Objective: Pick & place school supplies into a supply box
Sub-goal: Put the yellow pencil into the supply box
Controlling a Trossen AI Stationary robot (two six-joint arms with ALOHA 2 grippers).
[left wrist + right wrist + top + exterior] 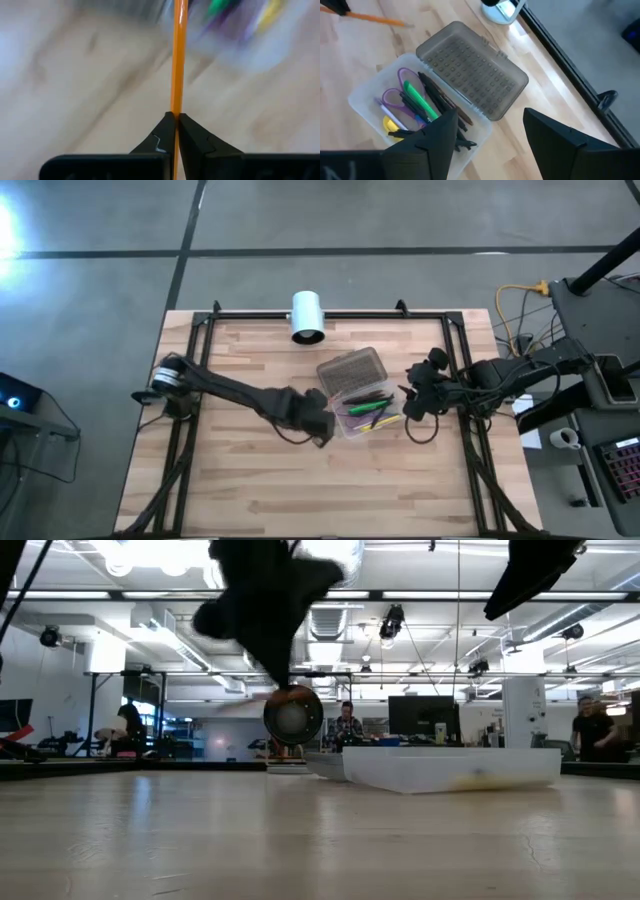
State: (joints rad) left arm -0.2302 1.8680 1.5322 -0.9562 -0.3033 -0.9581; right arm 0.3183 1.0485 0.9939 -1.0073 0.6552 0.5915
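Observation:
The supply box (367, 412) is a clear plastic case on the table, its grey textured lid (352, 370) lying open toward the far side. In the right wrist view the supply box (410, 107) holds purple-handled scissors (395, 95), a green pen (420, 100), a yellow piece (392, 125) and dark pencils (442, 100). My left gripper (322, 425) is just left of the box, shut on an orange pencil (178, 60). My right gripper (412, 402) hovers open at the box's right side, touching nothing. My left gripper (175, 117) pinches the orange pencil between its two fingers at a point on the shaft (176, 107). The pencil lies across the fingers and sticks out to both sides of them. One end (407, 23) points toward the box and looks clear of the table.
A white cylinder (307, 315) lies at the table's far edge, behind the lid. A dark frame (330, 314) runs along the far and side edges. Bare wood (330, 490) stretches across the near half of the table. People stand in the room beyond.

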